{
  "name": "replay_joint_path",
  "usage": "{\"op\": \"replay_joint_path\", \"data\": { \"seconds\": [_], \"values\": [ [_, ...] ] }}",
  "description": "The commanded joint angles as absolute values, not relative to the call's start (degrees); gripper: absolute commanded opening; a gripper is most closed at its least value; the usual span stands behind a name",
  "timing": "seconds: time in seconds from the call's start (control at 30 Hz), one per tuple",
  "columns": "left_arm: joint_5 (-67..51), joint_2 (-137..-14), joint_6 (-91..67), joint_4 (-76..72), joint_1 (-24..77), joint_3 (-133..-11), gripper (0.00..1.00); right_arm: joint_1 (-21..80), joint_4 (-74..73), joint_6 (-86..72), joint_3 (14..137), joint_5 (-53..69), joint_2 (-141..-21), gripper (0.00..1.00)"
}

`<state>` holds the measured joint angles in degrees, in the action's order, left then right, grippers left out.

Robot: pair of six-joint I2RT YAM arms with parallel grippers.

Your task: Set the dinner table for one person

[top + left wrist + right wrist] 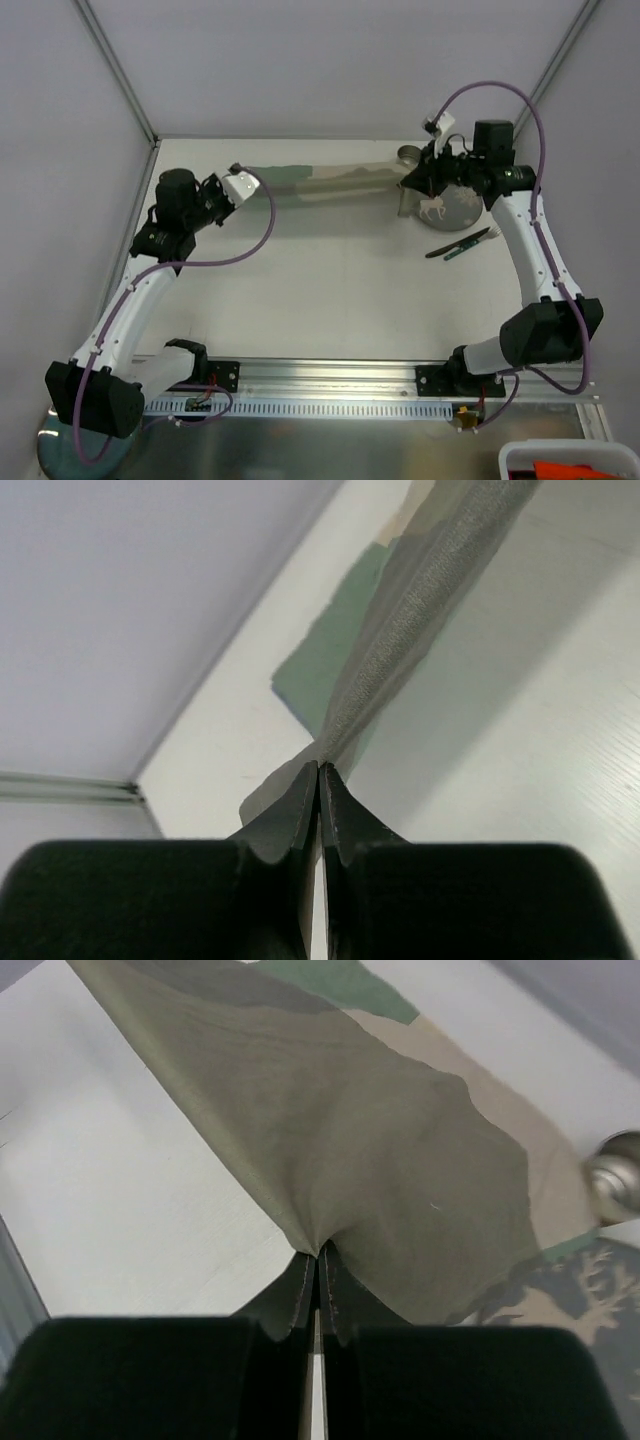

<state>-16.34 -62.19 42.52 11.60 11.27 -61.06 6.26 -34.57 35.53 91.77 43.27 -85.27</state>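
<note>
My left jaws are clenched on one end of the mat (330, 182) and my right jaws on the other. It is stretched between them over the far side of the table (330, 300). The plate (460, 212) and fork (470, 243) sit at the right. I think I am laying the mat. Next I should lower it flat, then let go.

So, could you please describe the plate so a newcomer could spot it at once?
Start at the white table and go to its far right part, where the mat ends. The plate lies there, between a metal cup and the cutlery: the only round grey thing, marked with a white deer-like figure.
</note>
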Motion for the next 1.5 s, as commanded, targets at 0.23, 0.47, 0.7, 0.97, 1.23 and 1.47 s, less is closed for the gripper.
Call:
{"op": "replay_joint_path", "data": {
  "seconds": [0.23, 0.47, 0.7, 0.97, 1.23, 1.47],
  "values": [
    [-14.85, -48.87, 37.45, 10.63, 10.11, -37.02, 0.0, 5.27, -30.06, 35.51, 60.23, 46.49, -66.63, 0.0],
    [-13.89, -46.85, 37.44, 15.37, 10.2, -41.12, 0.64, 5.54, -31.82, 35.07, 61.94, 43.42, -62.23, 0.68],
    [-15.81, -50.18, 37.71, 20.56, 10.2, -57.38, 0.99, 5.27, -32.96, 32.88, 74.17, 43.5, -68.54, 0.8],
    [-19.06, -68.16, 40.59, 20.04, 10.2, -61.97, 0.94, 6.15, -31.91, 33.84, 82.61, 41.58, -85.84, 0.54],
    [-19.86, -81.91, 45.78, 16.26, 10.46, -55.39, 0.35, 6.15, -30.5, 33.83, 79.2, 43.6, -85.96, 0.0],
    [-18.37, -82.61, 47.99, 16.26, 11.25, -49.92, 0.07, 6.15, -31.11, 34.63, 76.2, 43.24, -83.23, 0.0]
  ]
}}
